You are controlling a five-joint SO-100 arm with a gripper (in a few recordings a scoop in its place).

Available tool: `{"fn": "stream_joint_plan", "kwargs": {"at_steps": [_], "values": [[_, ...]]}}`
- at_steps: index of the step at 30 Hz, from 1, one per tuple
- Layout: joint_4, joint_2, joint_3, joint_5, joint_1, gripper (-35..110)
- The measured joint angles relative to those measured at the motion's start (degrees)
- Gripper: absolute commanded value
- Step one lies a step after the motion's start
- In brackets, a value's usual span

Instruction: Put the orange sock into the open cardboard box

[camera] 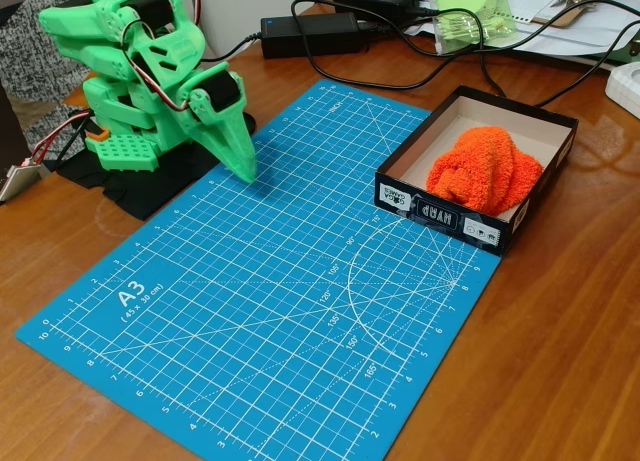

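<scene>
We see orange sock [483,169] inside open cardboard box [404,167]; green tool [242,153] pressed together, empty, tip on blue cutting mat [250,311].

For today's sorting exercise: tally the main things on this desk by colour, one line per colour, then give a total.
Orange: 1, the orange sock
Black: 1, the open cardboard box, holding the sock
Blue: 1, the cutting mat
Green: 1, the robot arm, its gripper resting on the mat
Total: 4

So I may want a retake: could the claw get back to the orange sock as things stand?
Probably yes: the orange sock lies uncovered in the open cardboard box, and nothing stands on the blue mat between it and the claw.
</scene>
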Motion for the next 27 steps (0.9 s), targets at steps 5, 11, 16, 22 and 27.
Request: {"fn": "stream_joint_plan", "kwargs": {"at_steps": [5,11,16,22,27], "values": [[0.0,0.0,0.0,-0.9,-0.7,0],[0.0,0.0,0.0,-1.0,-0.7,0],[0.0,0.0,0.0,-1.1,-1.8,0],[0.0,0.0,0.0,-1.1,-1.7,0],[0.0,0.0,0.0,-1.1,-1.6,0]]}}
